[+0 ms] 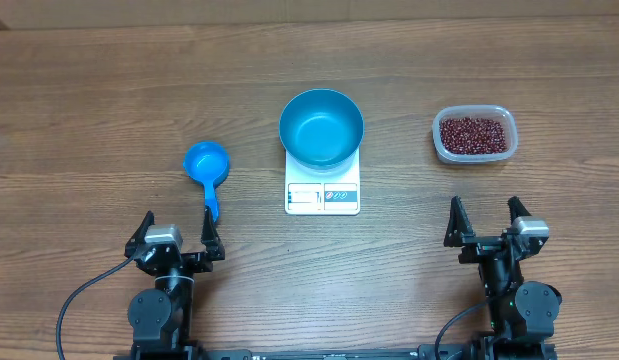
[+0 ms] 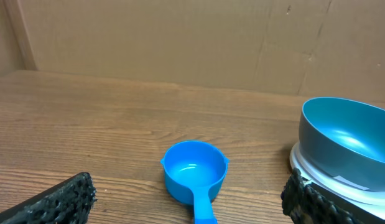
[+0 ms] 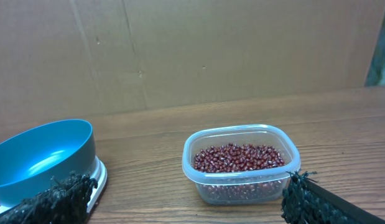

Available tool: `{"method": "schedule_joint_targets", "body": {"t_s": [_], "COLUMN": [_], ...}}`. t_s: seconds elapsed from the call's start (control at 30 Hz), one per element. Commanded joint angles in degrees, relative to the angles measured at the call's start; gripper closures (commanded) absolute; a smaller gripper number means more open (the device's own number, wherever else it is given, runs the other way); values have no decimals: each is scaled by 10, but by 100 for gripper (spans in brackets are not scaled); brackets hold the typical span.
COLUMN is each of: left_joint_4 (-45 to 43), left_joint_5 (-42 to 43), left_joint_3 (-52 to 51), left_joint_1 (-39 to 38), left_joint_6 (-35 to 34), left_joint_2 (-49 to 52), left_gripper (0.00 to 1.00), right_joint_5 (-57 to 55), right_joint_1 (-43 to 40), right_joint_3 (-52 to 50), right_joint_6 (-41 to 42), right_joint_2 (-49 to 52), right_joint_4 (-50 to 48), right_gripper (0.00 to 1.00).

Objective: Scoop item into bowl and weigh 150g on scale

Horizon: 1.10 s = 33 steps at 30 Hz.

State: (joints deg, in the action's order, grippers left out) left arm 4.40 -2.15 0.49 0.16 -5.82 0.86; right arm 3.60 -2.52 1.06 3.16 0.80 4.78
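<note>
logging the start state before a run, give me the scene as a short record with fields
scale: white, label strip toward the robot
bowl: blue, empty, on the scale
beans: red-brown, in a clear tub, right of the scale
scoop: blue, empty, left of the scale, handle toward the robot
left end effector: open, empty, beside the scoop handle
right end effector: open, empty, short of the tub
progress: no beans in the bowl yet

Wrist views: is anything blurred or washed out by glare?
Left wrist: a soft sheen inside the bowl and the scoop, nothing washed out. Right wrist: the beans read sharp inside the clear tub, with even light. Overhead: flat, even light, only faint shadows.
</note>
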Motion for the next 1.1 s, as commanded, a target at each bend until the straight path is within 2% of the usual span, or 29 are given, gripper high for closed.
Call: {"method": "schedule_joint_targets", "body": {"t_s": [0.0,0.73,1.07], "left_joint_4": [-1,3,51], "left_joint_5": [3,19,18], "left_joint_3": [-2,-1,52], "left_joint_1": [6,5,6], "left_joint_6": [7,5,5], "left_joint_2": [-6,-2,62], "left_gripper": [0,0,1], "right_joint_5": [-5,-5,-5], "right_joint_1": [3,3,3], "right_joint_3": [-6,-6,-6], "right_joint_6": [-2,-2,-2], "right_joint_2": [-6,-6,-6], "right_joint_4": [-2,-2,-2], "right_gripper": [0,0,0]}}
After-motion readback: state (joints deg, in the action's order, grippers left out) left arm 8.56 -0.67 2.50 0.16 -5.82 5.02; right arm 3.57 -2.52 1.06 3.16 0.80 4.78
